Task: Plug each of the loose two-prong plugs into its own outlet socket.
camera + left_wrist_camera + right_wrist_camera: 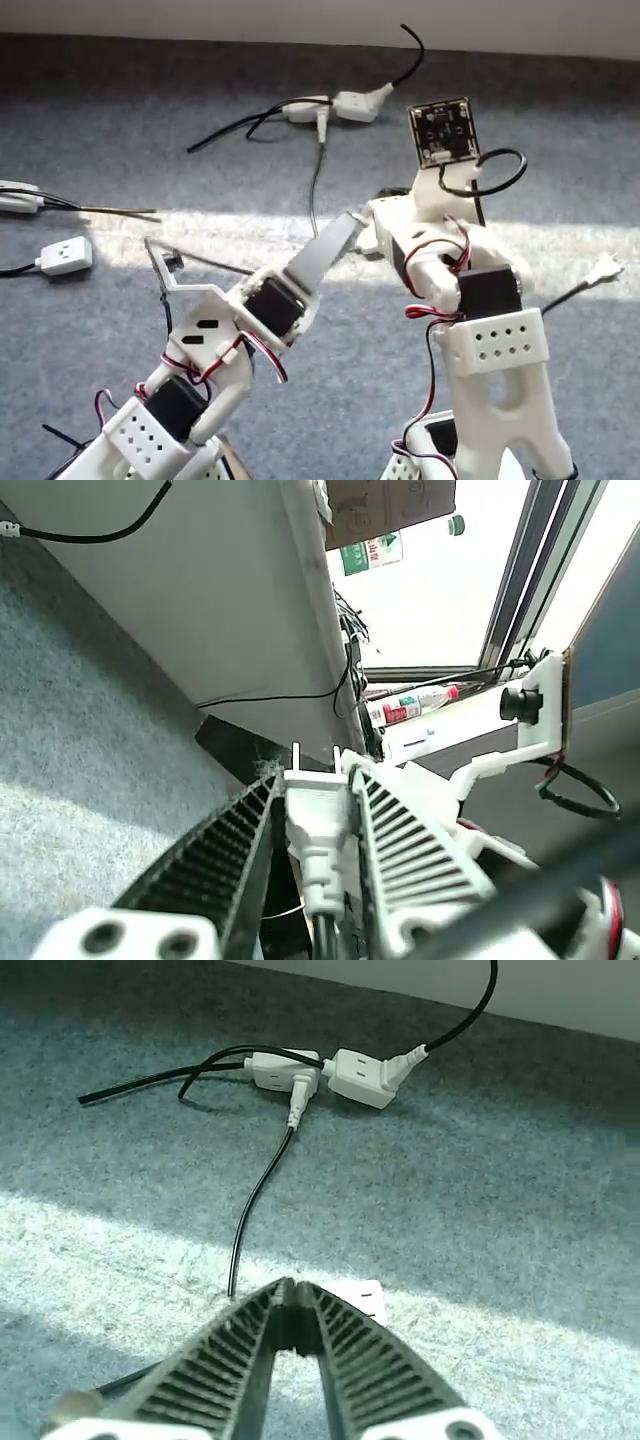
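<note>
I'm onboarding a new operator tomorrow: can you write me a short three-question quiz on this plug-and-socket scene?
1. True or false: the left gripper is shut on a white two-prong plug whose prongs stick out past the fingertips.
2. Multiple choice: the right gripper is A) open around a plug, B) shut, C) holding a screwdriver.
3. Fill in: in the right wrist view, the cord leading from the small white plug is coloured ____.

Key: 1 true; 2 B; 3 black.
</note>
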Available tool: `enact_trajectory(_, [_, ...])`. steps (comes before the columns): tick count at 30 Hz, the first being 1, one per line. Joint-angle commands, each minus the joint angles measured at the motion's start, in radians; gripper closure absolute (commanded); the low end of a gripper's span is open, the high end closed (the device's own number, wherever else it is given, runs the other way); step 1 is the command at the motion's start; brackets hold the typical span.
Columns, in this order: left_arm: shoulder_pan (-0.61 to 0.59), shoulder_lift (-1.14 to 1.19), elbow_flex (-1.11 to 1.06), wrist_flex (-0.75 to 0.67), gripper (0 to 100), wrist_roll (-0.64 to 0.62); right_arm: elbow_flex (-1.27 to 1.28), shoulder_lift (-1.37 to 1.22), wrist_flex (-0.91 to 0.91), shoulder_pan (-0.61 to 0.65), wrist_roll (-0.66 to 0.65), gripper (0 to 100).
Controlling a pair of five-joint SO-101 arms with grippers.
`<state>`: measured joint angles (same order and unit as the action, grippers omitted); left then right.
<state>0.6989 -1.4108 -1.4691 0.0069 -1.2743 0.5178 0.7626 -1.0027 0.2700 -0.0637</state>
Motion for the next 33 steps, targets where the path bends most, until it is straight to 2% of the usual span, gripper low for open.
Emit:
enact_trajectory(1, [0.087, 0.004, -0.007, 0.005, 99, 0.028, -0.068, 0.008, -0.019, -0.004, 0.006, 99.1])
enact_trajectory(12, [-0.058, 0.015, 0.018, 0.003, 99, 0.026, -0.070, 0.088, -0.097, -0.008, 0.006, 99.1])
enact_trajectory(19, [-0.168, 0.016, 0.015, -0.046, 99, 0.026, -0.068, 0.226, -0.113, -0.125, 0.000, 99.1])
enact_trajectory(25, [-0.234, 0.016, -0.065, -0.009, 99, 0.038, -0.067, 0.228, -0.142, -0.133, -0.032, 99.1])
enact_trajectory(31, [-0.429, 0.016, -0.239, 0.003, 99, 0.299, -0.068, 0.229, -0.157, -0.131, -0.032, 99.0])
enact_trajectory(33, [-0.492, 0.013, -0.234, 0.098, 99, 0.422, -0.068, 0.229, -0.157, -0.131, -0.032, 99.0])
